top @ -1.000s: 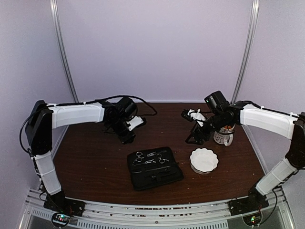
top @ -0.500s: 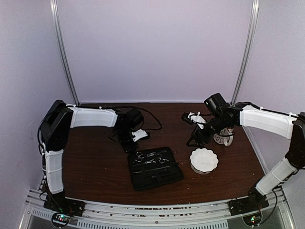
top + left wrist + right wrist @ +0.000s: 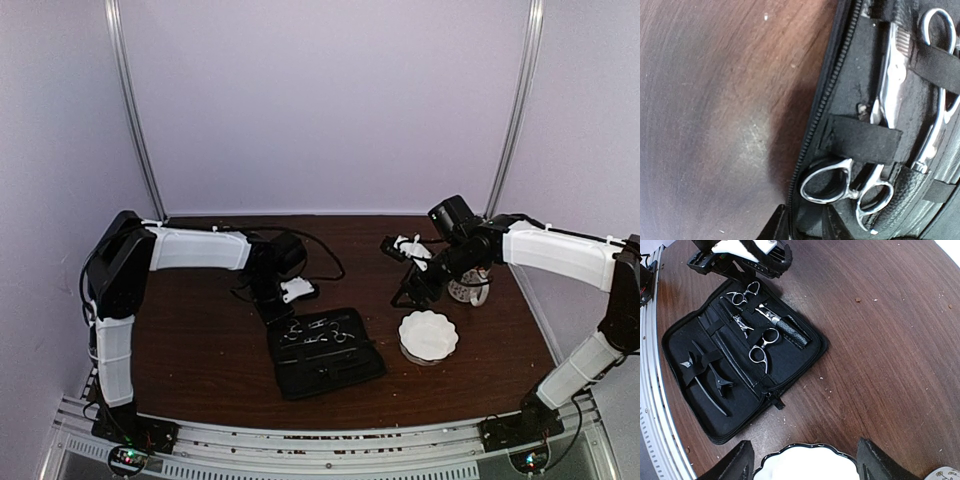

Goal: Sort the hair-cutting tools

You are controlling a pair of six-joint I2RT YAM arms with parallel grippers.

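**Left gripper** (image 3: 274, 308) — carried within the last second from the rear left of the table to the far left corner of the zip case (image 3: 330, 378), its jaws drawing in on the way. They now stand narrowly parted with nothing between them, and the fingertips (image 3: 777, 227) straddle the zip edge.

**Case contents.** Just ahead of those tips lie the finger rings of the nearer scissors (image 3: 840, 185), strapped under an elastic band. The second scissors (image 3: 764, 347) sits toward the case's middle, and the two black clips (image 3: 722, 384) lie in the other half. All four tools are therefore still in the open case, none yet sorted.

**Right gripper** (image 3: 805, 465) — unmoved over the same second, jaws wide and empty, hanging near the white bowl (image 3: 428, 335) to the right of the case.

**Reading.** The left arm's approach looks complete. A first pick, probably of the nearer scissors, appears to come next, and the strap may resist the pull.
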